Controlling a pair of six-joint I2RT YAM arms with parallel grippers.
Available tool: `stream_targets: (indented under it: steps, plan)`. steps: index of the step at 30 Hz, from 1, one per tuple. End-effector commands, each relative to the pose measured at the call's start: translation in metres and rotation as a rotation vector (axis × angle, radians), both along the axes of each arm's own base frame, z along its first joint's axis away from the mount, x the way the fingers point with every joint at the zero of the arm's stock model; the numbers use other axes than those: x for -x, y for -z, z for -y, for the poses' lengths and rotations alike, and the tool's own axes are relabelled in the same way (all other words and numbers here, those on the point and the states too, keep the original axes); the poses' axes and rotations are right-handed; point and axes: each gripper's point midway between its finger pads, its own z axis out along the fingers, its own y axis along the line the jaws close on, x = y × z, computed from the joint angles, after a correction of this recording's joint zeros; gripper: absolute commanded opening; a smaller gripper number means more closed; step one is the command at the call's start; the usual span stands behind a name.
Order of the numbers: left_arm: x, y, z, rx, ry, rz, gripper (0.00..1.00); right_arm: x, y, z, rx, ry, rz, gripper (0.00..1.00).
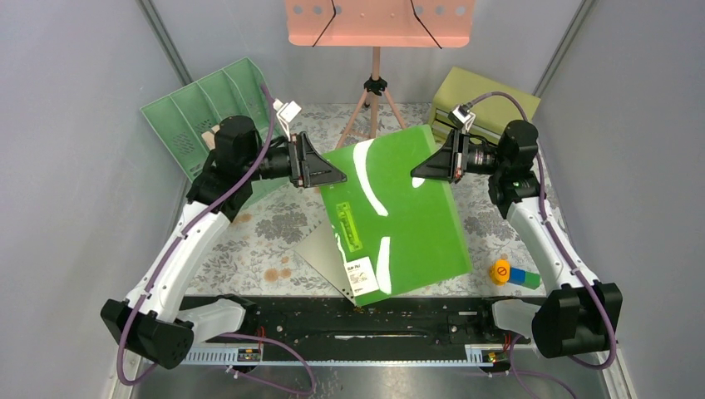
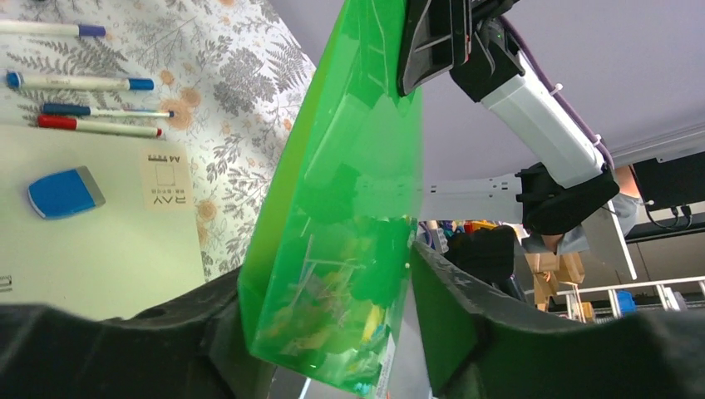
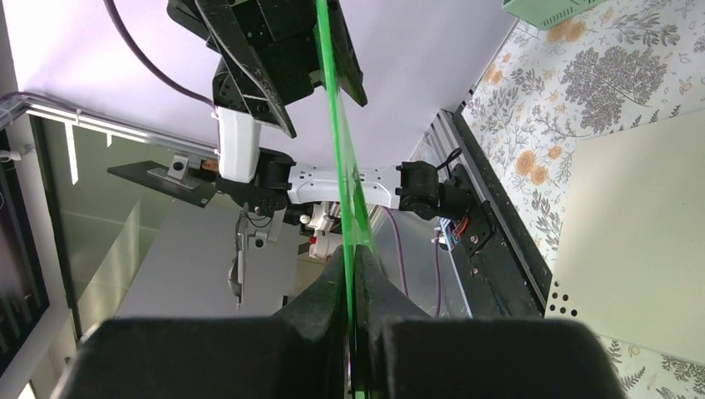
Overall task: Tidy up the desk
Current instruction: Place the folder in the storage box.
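A green translucent folder (image 1: 399, 216) hangs tilted above the desk (image 1: 249, 241), with a white label at its near corner. My right gripper (image 1: 422, 173) is shut on its thin right edge, and in the right wrist view (image 3: 353, 266) the sheet (image 3: 337, 166) is pinched between the pads. My left gripper (image 1: 331, 176) is at the folder's left corner. In the left wrist view (image 2: 328, 274) its jaws stand open around the folder's thick spine (image 2: 332, 249), which rests on one finger with a gap to the other.
A pale board (image 1: 320, 253) lies under the folder, with a blue eraser (image 2: 62, 191) on it and several markers (image 2: 91, 125) beside it. A green file tray (image 1: 208, 108) is back left, an olive box (image 1: 482, 100) back right, a pink stand (image 1: 378, 21) behind, and a small toy (image 1: 511, 274) front right.
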Motion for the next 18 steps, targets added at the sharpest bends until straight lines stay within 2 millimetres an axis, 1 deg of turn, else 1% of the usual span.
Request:
stream_targets:
  steps: [1,7,9,12,14,16,18]
  plan:
    - [0.016,-0.026,-0.007,0.010,0.022,0.106,0.52,0.003,-0.008,-0.001,0.026,0.007,0.049,0.00]
    - [0.027,-0.025,-0.011,0.019,0.012,0.104,0.35,0.005,-0.005,0.000,0.031,0.011,0.049,0.00]
    - [0.028,-0.030,-0.010,0.041,0.011,0.104,0.25,0.006,-0.005,0.000,0.034,0.011,0.051,0.00]
    - [0.027,-0.038,-0.009,0.079,0.007,0.113,0.06,0.006,-0.003,0.000,0.039,0.011,0.049,0.00]
    - [0.025,-0.043,-0.008,0.103,0.005,0.122,0.00,0.006,-0.003,0.000,0.040,0.013,0.051,0.02]
    - [0.024,-0.043,-0.007,0.110,0.003,0.114,0.00,0.005,-0.004,0.000,0.040,0.014,0.052,0.07]
    - [0.023,-0.041,-0.006,0.109,0.005,0.106,0.00,0.004,-0.005,0.000,0.040,0.021,0.057,0.20]
